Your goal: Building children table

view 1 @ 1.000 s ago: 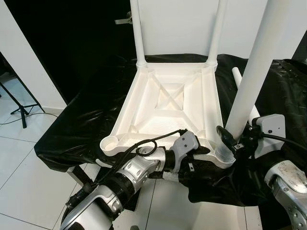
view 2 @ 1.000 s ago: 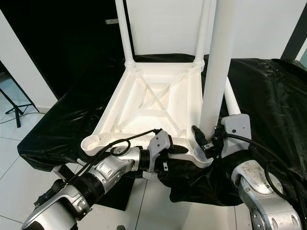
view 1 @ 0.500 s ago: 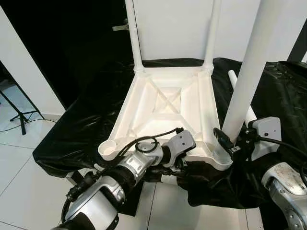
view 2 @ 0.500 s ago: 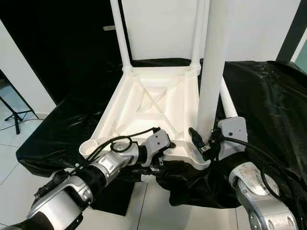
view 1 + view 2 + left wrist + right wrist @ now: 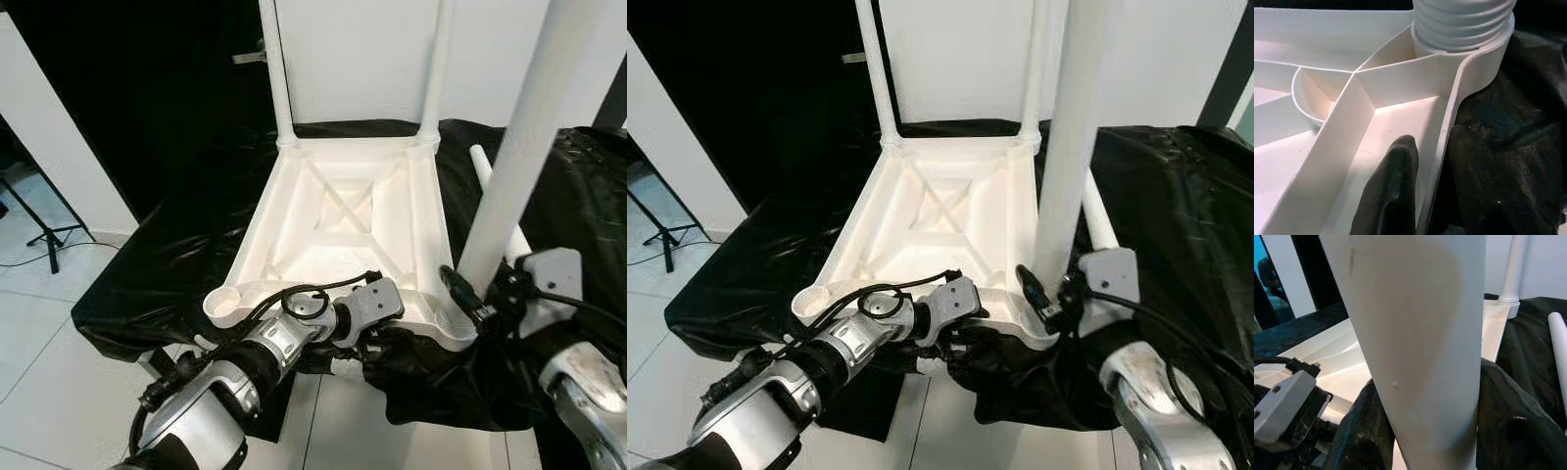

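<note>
A white children's table top [image 5: 343,225] lies upside down on a black cloth [image 5: 167,255]. Two white legs [image 5: 276,69] stand upright in its far corners. The near left socket [image 5: 227,297] holds nothing. At the near right corner my right gripper [image 5: 480,299] is shut on a third white leg [image 5: 514,166], held upright with its threaded end [image 5: 1464,24] in the socket. A black finger [image 5: 1361,431] lies on each side of that leg [image 5: 1415,342]. My left gripper [image 5: 377,333] clamps the near rim beside that socket, one finger [image 5: 1391,196] inside the rim and the other hidden.
A loose white leg [image 5: 1095,211] lies on the cloth right of the table top. The cloth hangs over the near edge above white floor tiles. A tripod foot [image 5: 44,235] stands on the floor at the left, beside a white pillar [image 5: 59,127].
My left gripper has stayed in about the same place on the near rim. The right gripper and its leg have barely moved; the camera shifted slightly.
</note>
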You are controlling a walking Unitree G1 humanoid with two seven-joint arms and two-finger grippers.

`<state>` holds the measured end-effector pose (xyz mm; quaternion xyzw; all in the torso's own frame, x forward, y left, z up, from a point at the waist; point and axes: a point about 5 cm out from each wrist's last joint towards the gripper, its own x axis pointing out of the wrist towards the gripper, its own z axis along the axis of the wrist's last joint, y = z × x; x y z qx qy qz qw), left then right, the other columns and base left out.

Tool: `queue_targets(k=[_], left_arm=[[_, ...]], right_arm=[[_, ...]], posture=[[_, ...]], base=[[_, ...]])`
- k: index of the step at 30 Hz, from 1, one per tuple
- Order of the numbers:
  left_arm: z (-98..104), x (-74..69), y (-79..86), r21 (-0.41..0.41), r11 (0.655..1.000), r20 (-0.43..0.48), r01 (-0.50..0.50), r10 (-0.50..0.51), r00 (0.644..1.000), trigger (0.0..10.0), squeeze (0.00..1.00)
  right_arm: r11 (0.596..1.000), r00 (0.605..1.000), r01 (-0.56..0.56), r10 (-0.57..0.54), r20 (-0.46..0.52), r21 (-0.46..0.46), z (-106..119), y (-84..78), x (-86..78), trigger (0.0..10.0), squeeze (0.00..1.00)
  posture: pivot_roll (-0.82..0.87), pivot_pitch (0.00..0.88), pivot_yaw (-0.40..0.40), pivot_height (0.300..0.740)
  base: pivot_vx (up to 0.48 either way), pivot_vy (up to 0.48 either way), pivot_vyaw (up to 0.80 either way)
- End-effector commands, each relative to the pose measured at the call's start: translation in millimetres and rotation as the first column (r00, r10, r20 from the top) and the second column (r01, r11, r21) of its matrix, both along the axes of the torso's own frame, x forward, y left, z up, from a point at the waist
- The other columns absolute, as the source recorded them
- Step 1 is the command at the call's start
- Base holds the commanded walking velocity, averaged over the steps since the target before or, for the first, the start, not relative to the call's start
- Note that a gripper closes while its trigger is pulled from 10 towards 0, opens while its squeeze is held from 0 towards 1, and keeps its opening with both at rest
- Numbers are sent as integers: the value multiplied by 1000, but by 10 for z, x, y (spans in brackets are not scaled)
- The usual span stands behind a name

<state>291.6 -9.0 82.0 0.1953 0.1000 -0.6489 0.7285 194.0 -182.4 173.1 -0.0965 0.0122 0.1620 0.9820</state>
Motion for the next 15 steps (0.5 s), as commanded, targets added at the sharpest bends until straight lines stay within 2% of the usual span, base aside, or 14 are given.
queue_targets(k=[1,2,3,7,8,9,10,12,13,14,15], left_arm=[[-181,-55,86,83,997,-47,7,-3,999,0,0],[-181,-51,75,84,996,-40,4,0,999,0,0],[-176,-39,61,82,997,-34,-8,11,999,10000,0],[-170,-36,47,78,997,-32,-12,14,999,10000,0],[-163,-39,34,70,998,-35,-8,10,999,3686,0],[-163,-39,34,70,998,-35,-8,10,999,3686,0],[-157,-46,24,63,998,-37,-2,4,999,1843,0],[-157,-46,24,63,998,-37,-2,4,999,1843,0],[-155,-53,19,62,998,-36,3,-1,999,8196,0],[-155,-53,19,62,998,-36,3,-1,999,8196,0],[-157,-55,19,63,998,-34,1,1,999,10000,0]], right_arm=[[1000,977,31,-30,-211,2,-375,-69,-39,10000,0],[999,974,36,-35,-226,-1,-412,-101,-61,10000,0],[999,968,44,-42,-248,3,-438,-137,-75,10000,0],[998,962,57,-50,-269,19,-453,-162,-80,10000,0],[997,956,71,-57,-287,37,-463,-177,-82,10000,0],[997,956,71,-57,-287,37,-463,-177,-82,10000,0],[995,946,87,-68,-316,47,-489,-188,-79,10000,0],[995,946,87,-68,-316,47,-489,-188,-79,10000,0],[994,941,98,-74,-330,56,-506,-190,-79,10000,0],[994,941,98,-74,-330,56,-506,-190,-79,10000,0],[990,937,111,-76,-341,83,-516,-188,-82,10000,0]], posture=[[-17,0,85,740],[-19,0,84,740],[-23,0,84,740],[-23,0,83,740],[-22,0,82,740],[-22,0,82,740],[-19,0,81,740],[-19,0,81,740],[-15,0,79,740],[-15,0,79,740],[-13,0,78,740]], base=[[0,0,0],[0,0,0],[0,0,0],[0,0,0],[0,0,0],[0,0,0],[0,0,0],[0,0,0],[0,0,0],[0,0,0],[0,0,0]])
